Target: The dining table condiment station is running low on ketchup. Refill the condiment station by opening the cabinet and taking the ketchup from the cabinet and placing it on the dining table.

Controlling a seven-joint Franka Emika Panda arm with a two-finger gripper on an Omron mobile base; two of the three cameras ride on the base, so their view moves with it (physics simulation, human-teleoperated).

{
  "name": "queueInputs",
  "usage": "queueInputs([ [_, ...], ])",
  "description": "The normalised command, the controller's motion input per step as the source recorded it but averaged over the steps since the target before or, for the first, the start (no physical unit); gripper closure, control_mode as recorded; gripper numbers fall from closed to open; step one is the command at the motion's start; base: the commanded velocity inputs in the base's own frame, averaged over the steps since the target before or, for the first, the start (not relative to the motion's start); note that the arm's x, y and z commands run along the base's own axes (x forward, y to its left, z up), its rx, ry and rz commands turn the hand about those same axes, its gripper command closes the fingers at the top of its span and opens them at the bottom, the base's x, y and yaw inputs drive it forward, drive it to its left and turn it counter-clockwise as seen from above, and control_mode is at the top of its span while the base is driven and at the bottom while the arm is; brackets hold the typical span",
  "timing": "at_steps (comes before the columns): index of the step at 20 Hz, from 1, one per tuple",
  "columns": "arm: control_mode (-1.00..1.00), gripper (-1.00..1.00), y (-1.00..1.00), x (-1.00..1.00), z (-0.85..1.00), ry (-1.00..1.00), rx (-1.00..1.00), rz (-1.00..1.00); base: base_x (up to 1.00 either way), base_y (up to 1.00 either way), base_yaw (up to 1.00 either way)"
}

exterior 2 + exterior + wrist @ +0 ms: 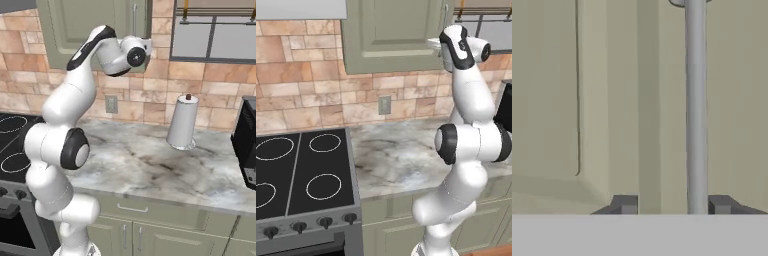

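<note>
Cabinet (587, 100) handle (696, 105) is seen up close in the hand view, a vertical metal bar between the two dark fingertips (626, 204) of the gripper (673, 205), nearer the right one; the jaws are apart, and contact with the bar cannot be confirmed. In the right base view a paper towel roll (183, 122) is shown upright near the counter (150, 165) back edge, below a window. In the left base view a black stove (301, 175) adjoins the counter's left edge.

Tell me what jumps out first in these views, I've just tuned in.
The white arm reaches up to the sage-green cabinet on the wall, above the marbled counter. In the hand view the end effector sits at the door's metal bar handle, which runs between its fingertips, nearer one of them. A black stove sits left; a paper towel roll stands right.
</note>
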Motion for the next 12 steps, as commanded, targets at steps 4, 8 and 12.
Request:
queueInputs([
  [4, -1.00, 1.00, 1.00, -0.53, 0.00, 0.00, -0.03, 0.22, 0.00, 0.00, 0.00],
  [8, -1.00, 1.00, 1.00, -0.86, 0.00, 0.00, -0.02, 0.17, 0.00, 0.00, 0.00],
  [12, -1.00, 1.00, 1.00, -0.98, 0.00, 0.00, 0.00, 0.16, 0.00, 0.00, 0.00],
])
